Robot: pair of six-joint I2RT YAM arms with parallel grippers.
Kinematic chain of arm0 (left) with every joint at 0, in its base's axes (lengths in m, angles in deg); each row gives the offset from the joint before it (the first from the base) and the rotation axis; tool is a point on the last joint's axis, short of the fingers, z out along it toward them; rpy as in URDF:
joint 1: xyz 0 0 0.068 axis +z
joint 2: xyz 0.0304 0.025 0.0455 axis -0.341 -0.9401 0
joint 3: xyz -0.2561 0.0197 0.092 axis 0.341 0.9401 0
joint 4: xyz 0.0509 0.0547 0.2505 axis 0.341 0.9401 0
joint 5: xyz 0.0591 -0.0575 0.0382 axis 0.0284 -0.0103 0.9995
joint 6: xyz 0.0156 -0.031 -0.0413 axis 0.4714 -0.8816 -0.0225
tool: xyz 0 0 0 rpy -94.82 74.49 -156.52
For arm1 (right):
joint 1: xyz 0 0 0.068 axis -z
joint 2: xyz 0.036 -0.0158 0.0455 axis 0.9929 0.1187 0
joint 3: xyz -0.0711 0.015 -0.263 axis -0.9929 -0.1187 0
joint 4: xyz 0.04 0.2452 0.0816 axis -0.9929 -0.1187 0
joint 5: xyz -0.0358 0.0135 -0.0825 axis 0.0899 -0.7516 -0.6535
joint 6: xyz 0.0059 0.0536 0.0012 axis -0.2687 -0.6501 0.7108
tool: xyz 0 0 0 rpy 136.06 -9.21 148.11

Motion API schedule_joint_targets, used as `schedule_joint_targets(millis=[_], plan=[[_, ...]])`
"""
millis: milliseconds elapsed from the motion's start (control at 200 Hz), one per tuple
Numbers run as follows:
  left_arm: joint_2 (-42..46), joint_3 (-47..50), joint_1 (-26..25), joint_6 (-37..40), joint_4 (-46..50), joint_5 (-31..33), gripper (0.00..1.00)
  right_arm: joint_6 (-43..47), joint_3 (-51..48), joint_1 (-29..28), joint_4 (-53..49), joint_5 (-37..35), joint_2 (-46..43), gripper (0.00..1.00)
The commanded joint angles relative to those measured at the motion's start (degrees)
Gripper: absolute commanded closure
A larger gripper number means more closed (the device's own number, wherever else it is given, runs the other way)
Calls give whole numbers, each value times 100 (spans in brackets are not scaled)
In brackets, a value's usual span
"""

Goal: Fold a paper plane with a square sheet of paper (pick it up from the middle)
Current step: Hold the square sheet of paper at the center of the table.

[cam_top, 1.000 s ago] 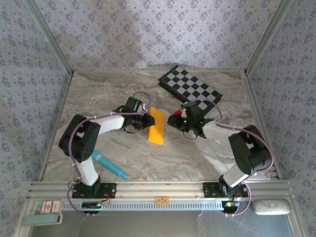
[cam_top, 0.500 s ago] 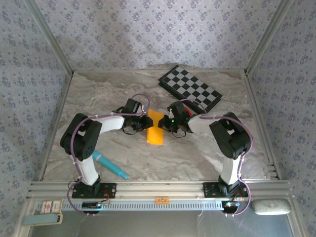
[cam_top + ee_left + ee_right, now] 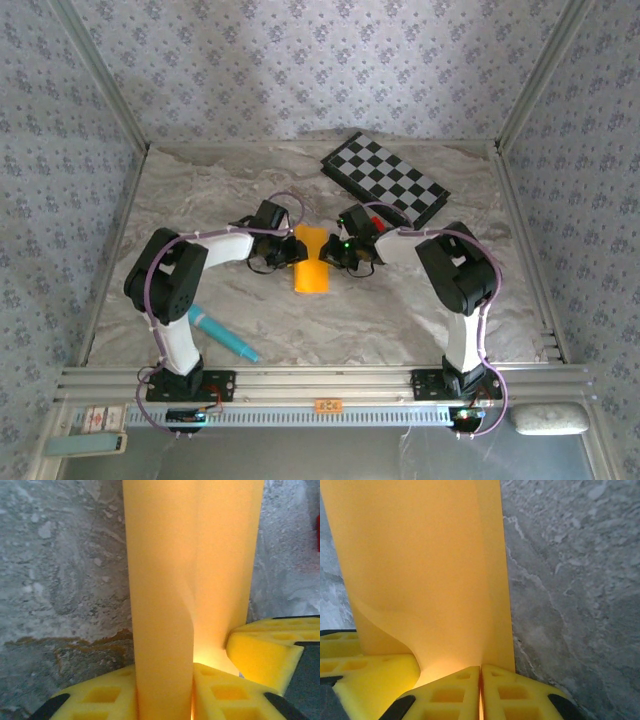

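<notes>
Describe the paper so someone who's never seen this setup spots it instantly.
On the marbled table, look at the middle, where the left gripper and right gripper meet. Both pinch the folded orange-yellow paper, a narrow strip running toward the near edge. Colour sets it apart: the checkerboard behind is black-and-white, the pen nearer is teal.

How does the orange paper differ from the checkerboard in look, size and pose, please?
The orange paper is plain; the checkerboard is black-and-white squares. The paper is smaller than the checkerboard. The paper is folded and pinched by the left claw and right claw; the checkerboard lies flat, held by nothing. Both are thin with straight edges.
</notes>
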Motion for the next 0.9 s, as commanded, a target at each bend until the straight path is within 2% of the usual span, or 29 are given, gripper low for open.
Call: schedule_joint_targets(millis=[0, 295, 395, 580, 740, 895], plan=[[182, -305, -50, 209, 893, 567, 67, -96, -24, -48, -414, -175, 281, 88], [266, -533, -155, 91, 1309, 659, 40, -177, 30, -65, -331, -66, 224, 88], [167, -619, -241, 92, 1375, 684, 37, -243, 22, -50, -203, 29, 186, 85], [-93, -764, -323, 138, 1564, 856, 39, -389, -125, 58, 283, 269, -73, 81], [-216, -796, -324, 137, 1614, 1012, 50, -447, -352, 242, 561, 296, -469, 75], [-323, -798, -325, 97, 1632, 1128, 58, -305, -626, 472, 349, -39, -938, 72]])
